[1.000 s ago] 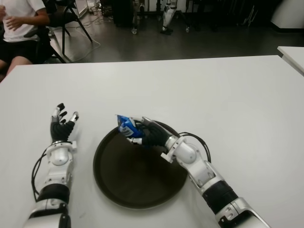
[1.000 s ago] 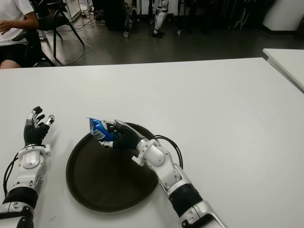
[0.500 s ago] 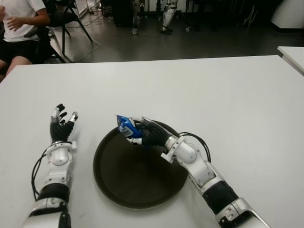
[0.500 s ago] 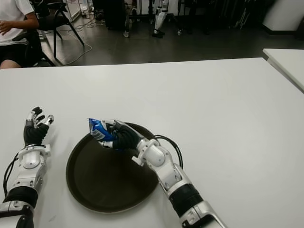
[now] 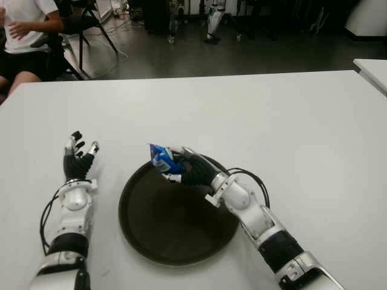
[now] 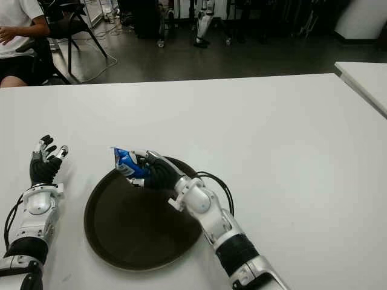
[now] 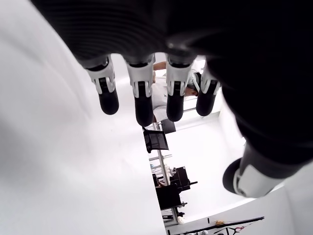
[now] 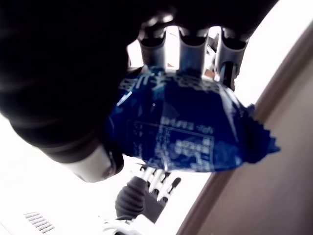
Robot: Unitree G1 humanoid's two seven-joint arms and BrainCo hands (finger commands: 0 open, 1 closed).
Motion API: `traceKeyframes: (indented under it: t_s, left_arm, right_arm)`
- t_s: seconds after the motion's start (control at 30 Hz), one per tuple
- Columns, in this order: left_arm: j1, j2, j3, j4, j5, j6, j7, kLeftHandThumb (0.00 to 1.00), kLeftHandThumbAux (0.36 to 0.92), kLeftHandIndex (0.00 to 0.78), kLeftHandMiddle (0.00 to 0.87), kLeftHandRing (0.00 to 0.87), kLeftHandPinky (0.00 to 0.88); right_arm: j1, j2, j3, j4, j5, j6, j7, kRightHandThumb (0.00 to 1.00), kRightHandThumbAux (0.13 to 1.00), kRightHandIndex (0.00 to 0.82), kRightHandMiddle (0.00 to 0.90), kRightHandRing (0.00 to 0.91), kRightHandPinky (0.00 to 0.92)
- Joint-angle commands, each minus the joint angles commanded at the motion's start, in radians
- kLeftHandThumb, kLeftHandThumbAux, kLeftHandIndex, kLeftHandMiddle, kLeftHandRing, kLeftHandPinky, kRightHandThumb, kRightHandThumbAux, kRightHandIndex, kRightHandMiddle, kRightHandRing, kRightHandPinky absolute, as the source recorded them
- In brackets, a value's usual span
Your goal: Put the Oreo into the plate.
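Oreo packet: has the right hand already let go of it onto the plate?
No. The right hand grips the blue Oreo packet at the far rim of the dark plate; its fingers wrap the packet in the wrist view.

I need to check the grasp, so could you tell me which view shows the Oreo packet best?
The right wrist view: the blue Oreo packet fills it, clamped in the right hand. Both eye views show it small, over the plate rim. The left wrist view misses it.
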Motion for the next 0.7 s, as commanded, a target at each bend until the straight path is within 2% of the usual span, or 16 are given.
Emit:
traceKeyframes:
  t_s: [0.23,0.5,0.53,0.57,0.7]
  left_arm:
    - [0.004,0.002,0.002,0.000,-0.003,0.001,-0.003,0.281,0.630,0.065,0.110,0.080,0.029]
    - [0.007,0.002,0.002,0.001,-0.002,-0.003,-0.003,0.281,0.633,0.069,0.131,0.099,0.038]
    - [0.007,0.002,0.002,0.002,-0.002,-0.006,-0.003,0.276,0.631,0.067,0.123,0.090,0.033]
    - [0.008,0.002,0.002,0.002,-0.002,-0.008,-0.002,0.272,0.629,0.065,0.118,0.085,0.029]
    - [0.007,0.003,0.004,0.008,-0.004,-0.015,-0.003,0.269,0.627,0.064,0.110,0.077,0.025]
  right_arm:
    - [-0.005,-0.001,-0.002,0.020,-0.010,-0.023,-0.021,0.734,0.709,0.440,0.861,0.844,0.843]
    - [-0.002,0.007,-0.018,0.045,-0.018,-0.063,-0.084,0.736,0.708,0.440,0.869,0.847,0.848]
    - [-0.002,0.008,-0.021,0.050,-0.018,-0.071,-0.094,0.778,0.695,0.434,0.743,0.838,0.840]
    - [-0.003,0.008,-0.023,0.054,-0.017,-0.077,-0.102,0.805,0.687,0.430,0.662,0.833,0.835]
    - [-0.005,0.003,-0.034,0.068,-0.029,-0.105,-0.146,0.840,0.676,0.424,0.556,0.827,0.828]
